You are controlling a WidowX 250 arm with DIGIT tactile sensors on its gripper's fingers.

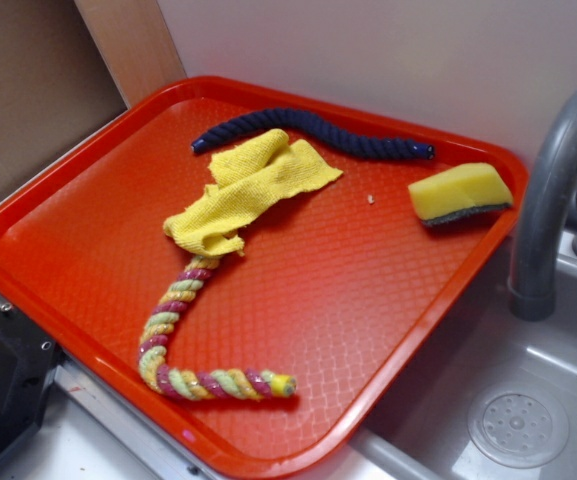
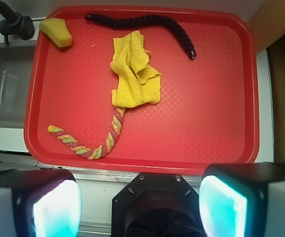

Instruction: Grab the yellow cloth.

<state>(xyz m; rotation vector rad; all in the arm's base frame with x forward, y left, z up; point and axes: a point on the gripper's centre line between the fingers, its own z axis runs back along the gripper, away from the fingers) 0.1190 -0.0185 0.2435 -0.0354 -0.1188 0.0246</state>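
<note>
Red tray [image 1: 58,215] holds yellow cloth [image 1: 243,190] (crumpled)

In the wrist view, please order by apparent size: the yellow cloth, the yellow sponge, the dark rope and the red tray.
1. red tray
2. yellow cloth
3. dark rope: longer than the cloth but thin, so this order is unsure
4. yellow sponge

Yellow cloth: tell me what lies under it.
The yellow cloth covers one end of the multicoloured rope, which emerges from under its lower corner, and the red tray. The rope's hidden end and anything else beneath the folds cannot be seen.
</note>
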